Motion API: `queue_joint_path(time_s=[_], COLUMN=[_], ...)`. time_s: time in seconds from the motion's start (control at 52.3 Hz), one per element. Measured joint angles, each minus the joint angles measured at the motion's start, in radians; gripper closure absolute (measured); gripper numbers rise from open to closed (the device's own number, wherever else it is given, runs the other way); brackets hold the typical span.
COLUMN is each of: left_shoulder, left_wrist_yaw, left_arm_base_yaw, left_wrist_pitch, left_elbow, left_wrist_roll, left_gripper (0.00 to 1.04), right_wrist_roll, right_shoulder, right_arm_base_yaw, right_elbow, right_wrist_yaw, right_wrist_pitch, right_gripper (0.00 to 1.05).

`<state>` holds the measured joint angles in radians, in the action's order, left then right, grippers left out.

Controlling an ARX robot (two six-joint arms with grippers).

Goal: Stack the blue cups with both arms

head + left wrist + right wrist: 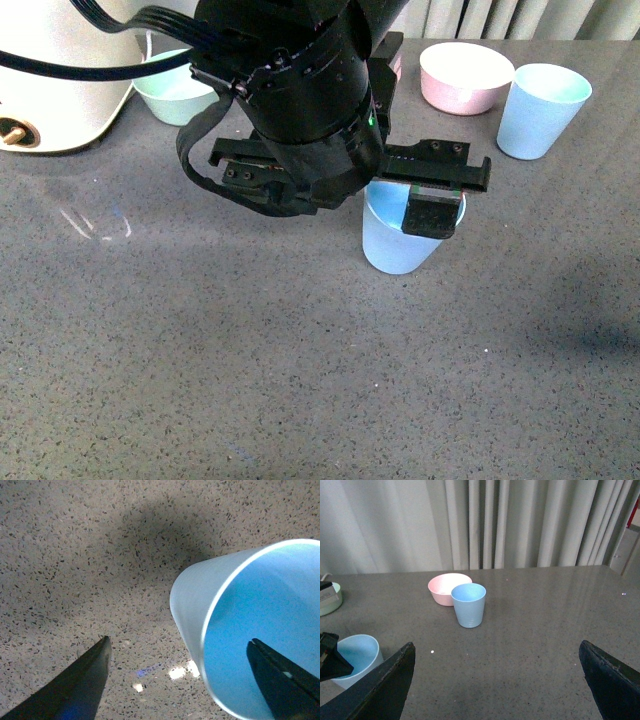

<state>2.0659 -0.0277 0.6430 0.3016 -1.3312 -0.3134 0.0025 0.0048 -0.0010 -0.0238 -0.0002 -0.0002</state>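
**Left claw [179, 640] straddling near cup [395, 250]; stacking not yet begun**

Left claw is hanging open over the near cup at the middle of the front frame, one finger [280, 685] dipping inside the mouth and the other [75, 685] sitting outside, apart from the wall. It is gripping nothing yet. Right claw [496, 644] is gaping wide and empty above the table [200, 380]. The far cup [540, 110] is standing at the upper right, just beside the pink bowl [465, 78] and well apart from the near cup. Neither cup is being lifted, so by my reading the grasp, the carry and the nesting are all waiting. Only the far cup is standing upright, long axis vertical, mouth pointing up and narrow base resting on the table; the near cup is tipped, its long axis leaning off vertical.
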Motion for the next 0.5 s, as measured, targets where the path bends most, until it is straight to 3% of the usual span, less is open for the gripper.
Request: queue_joint_path(time_s=[0.076,0.497], left_shoulder=[-0.010,-0.140], left_wrist_yaw=[-0.003,-0.071], left_arm_base_yaw=[-0.003,-0.054], left_wrist_pitch=[0.000,-0.051], left_elbow=[0.000,0.042], left_wrist_roll=[-0.003,-0.051], left_gripper=[0.07,0.09], right_wrist_roll=[0.000,0.000], right_shoulder=[0.000,0.000], right_arm_base_yaw=[0.000,0.000], right_elbow=[0.000,0.000], right_wrist_yaw=[0.000,0.000], right_wrist_pitch=[0.000,0.000], right_gripper=[0.09,0.09])
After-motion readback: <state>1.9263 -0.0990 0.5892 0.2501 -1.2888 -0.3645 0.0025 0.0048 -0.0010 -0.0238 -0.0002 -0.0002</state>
